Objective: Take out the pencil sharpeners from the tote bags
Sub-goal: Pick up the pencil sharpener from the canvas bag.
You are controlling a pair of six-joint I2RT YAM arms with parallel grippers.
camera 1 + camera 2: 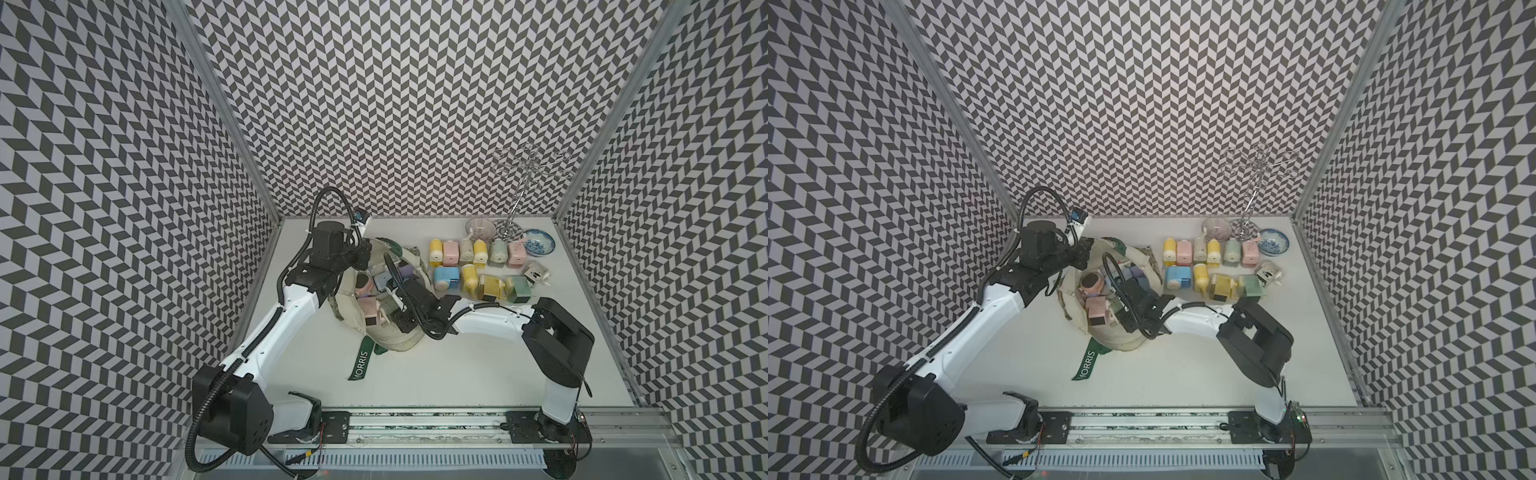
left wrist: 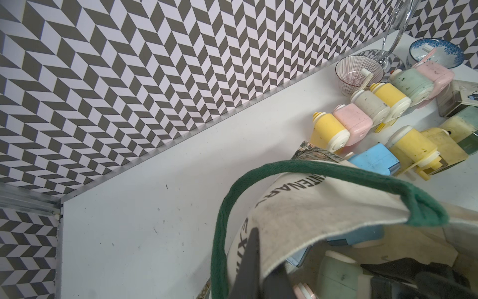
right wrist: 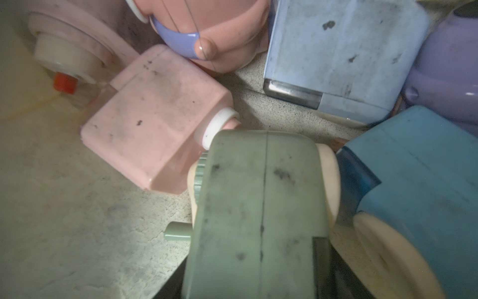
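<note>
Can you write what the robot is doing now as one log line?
left gripper: shut on bag | right gripper: around green sharpener inside bag

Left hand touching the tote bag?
Touching. Left wrist view: left hand shut on the tote bag, canvas rim pinched between its fingers.

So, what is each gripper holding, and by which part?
Left gripper pinches the cream canvas tote bag at its rim. Right gripper straddles a green plastic pencil sharpener; grip uncertain.

One tote bag (image 1: 390, 337), two bowls (image 1: 540, 245), eleven sharpeners (image 1: 446, 277) outside.
</note>
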